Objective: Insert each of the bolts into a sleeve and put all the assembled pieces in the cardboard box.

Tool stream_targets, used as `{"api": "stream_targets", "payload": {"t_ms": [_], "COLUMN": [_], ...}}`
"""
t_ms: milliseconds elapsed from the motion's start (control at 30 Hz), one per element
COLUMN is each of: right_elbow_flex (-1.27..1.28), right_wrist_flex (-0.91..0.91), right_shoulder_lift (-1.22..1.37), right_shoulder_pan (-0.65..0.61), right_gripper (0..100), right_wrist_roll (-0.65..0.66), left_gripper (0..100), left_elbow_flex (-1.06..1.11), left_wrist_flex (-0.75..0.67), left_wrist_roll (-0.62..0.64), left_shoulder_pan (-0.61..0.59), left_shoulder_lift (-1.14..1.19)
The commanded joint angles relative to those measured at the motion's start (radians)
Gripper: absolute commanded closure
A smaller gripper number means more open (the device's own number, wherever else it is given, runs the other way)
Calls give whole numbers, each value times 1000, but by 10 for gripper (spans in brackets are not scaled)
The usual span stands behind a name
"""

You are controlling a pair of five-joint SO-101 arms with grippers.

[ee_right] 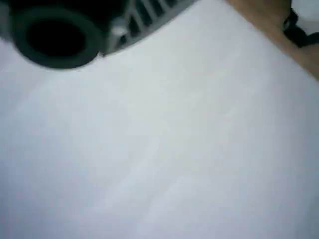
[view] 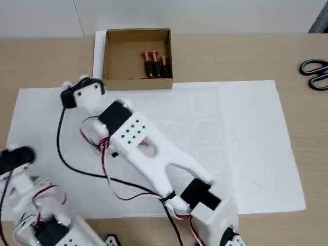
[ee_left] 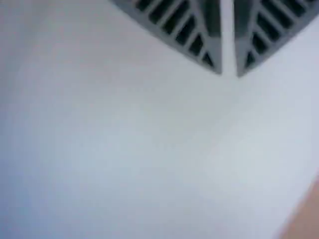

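Note:
The cardboard box stands at the table's far edge, with three orange bolts in black sleeves lying inside. My right arm stretches across the white paper. Its gripper is just left of the box's near corner, shut on a black sleeve whose open end faces the camera beside a ribbed finger. A bit of orange shows through a gap in that arm; I cannot tell what it is. My left gripper hangs over the paper, ribbed fingers slightly apart with nothing between them.
A white paper sheet covers most of the wooden table. Black-handled scissors lie at the far right edge. The left arm sits folded at the near left corner, its cables trailing over the paper.

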Motion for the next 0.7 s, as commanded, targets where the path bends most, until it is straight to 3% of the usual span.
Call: {"api": "stream_targets", "payload": {"t_ms": [0, 133, 367, 667], "right_elbow_flex": [-26, -9, 109, 252], "right_wrist_flex": [12, 13, 8, -19], "right_shoulder_lift": [-104, -159, -355, -544], "right_shoulder_pan": [48, 113, 154, 231], "right_gripper": [995, 995, 995, 994], "right_wrist_roll": [11, 11, 9, 6], "left_gripper": [993, 993, 993, 993], "left_elbow_flex": [-93, -99, -101, -101], "left_wrist_flex": [75, 72, -25, 95], "left_wrist_roll": [5, 20, 100, 97], "left_shoulder_pan": [206, 308, 313, 370], "left_shoulder_lift": [-12, -12, -12, -11]}}
